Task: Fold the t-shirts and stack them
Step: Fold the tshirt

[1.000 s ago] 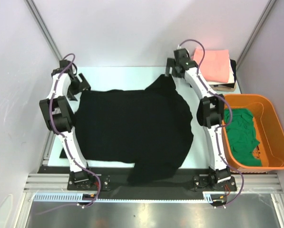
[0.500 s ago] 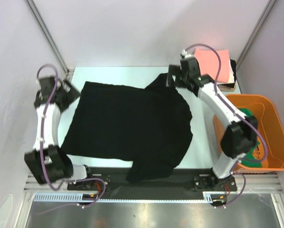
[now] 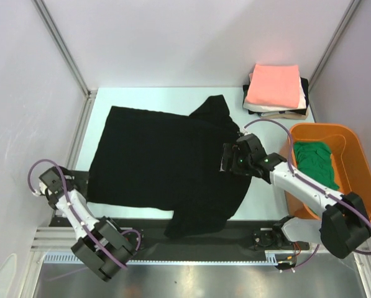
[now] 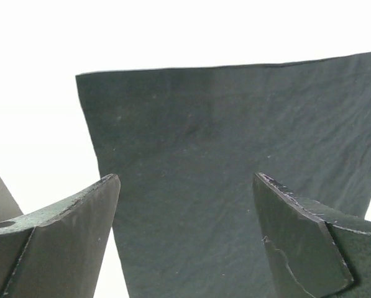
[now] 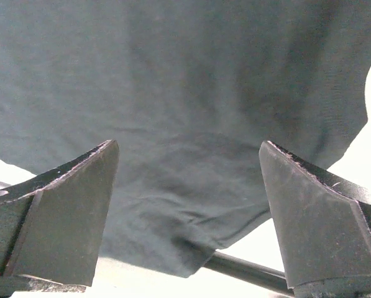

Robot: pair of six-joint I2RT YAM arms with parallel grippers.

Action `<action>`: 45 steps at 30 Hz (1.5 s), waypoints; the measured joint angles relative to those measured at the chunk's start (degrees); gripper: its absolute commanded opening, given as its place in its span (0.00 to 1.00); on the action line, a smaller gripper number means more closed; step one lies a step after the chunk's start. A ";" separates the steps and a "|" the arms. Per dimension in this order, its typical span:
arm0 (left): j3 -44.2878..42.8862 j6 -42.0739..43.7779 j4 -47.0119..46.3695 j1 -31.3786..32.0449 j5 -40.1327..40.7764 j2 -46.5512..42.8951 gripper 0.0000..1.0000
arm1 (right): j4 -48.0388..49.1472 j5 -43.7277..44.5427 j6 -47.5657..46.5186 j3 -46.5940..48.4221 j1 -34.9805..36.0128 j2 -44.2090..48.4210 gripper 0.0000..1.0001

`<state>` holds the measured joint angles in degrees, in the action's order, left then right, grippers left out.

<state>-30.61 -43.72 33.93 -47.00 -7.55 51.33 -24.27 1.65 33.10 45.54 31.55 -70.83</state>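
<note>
The large black t-shirt (image 3: pixel 166 161) lies spread flat on the table, with one corner hanging over the near edge. My right gripper (image 3: pixel 227 159) hovers open and empty over the shirt's right side. In the right wrist view, black cloth (image 5: pixel 191 112) fills the space between the open gripper (image 5: pixel 188 211). My left gripper (image 3: pixel 47 184) is open and empty, low at the near left, off the shirt. Its wrist view shows the gripper (image 4: pixel 185 236) open with the black cloth (image 4: pixel 235 155) ahead. A salmon-pink shirt (image 3: pixel 273 87) tops a folded stack at the back right. A green shirt (image 3: pixel 316 169) lies in the tub.
The orange plastic tub (image 3: pixel 334 129) stands at the right edge of the table. The folded stack shows white and tan layers (image 3: pixel 284 113) under the pink one. A dark bar (image 5: pixel 253 270) runs under the shirt's hanging corner at the near edge.
Both grippers left the shirt's far corners. The left arm swung back to the near left. The right arm moved in over the shirt's right side. The shirt now lies flatter.
</note>
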 measured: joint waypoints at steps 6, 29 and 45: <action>1.14 -0.28 0.15 -0.17 3.56 -3.43 0.88 | 0.85 -1.53 1.46 -1.88 2.34 3.45 0.99; 3.58 -1.40 -15.21 0.07 10.78 14.16 0.27 | -4.31 -2.38 8.48 -13.09 9.14 19.63 1.00; 5.55 -0.85 -20.76 0.07 3.72 15.80 0.00 | -6.99 12.07 35.32 -20.39 46.64 16.13 0.87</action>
<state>-25.06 -44.58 13.17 -46.94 -3.84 67.13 -31.27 13.72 68.42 25.15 78.19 -54.70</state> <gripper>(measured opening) 0.019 0.932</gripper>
